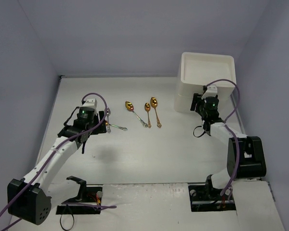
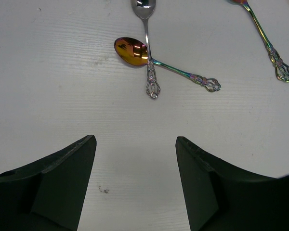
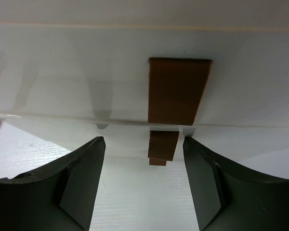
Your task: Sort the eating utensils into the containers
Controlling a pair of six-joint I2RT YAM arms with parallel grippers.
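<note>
- Cabinet (image 1: 205, 82) first: cream-white smooth plastic, boxy with a recessed top. It stands straight ahead of my right gripper (image 3: 143, 142), and its glossy drawer front fills that wrist view.
- Right jaws are spread wide and hold nothing. The flat brown handle (image 3: 178, 89) sits ahead of the gap, slightly above it and toward the right finger. I judge this to be the drawer-opening step. The next move calls for closing in, pinching or hooking that thin tab, and pulling straight back.
- Left gripper (image 2: 135, 139) is likewise released and empty, hovering over the matte white table (image 2: 48, 96).
- Ahead of the left jaws, well clear of the tips, two spoons lie crossed. A silver spoon (image 2: 147, 48) appears to lie over an iridescent spoon (image 2: 132, 51) with a gold-purple bowl. Both have thin shafts and ornate pierced handle ends.
- Two gold spoons (image 1: 147, 107) and an iridescent one lie farther off to the right of the left jaws, between my two arms.
- Thin, slick metal lying flat will need a low, precise pinch across a shaft, I reckon.
</note>
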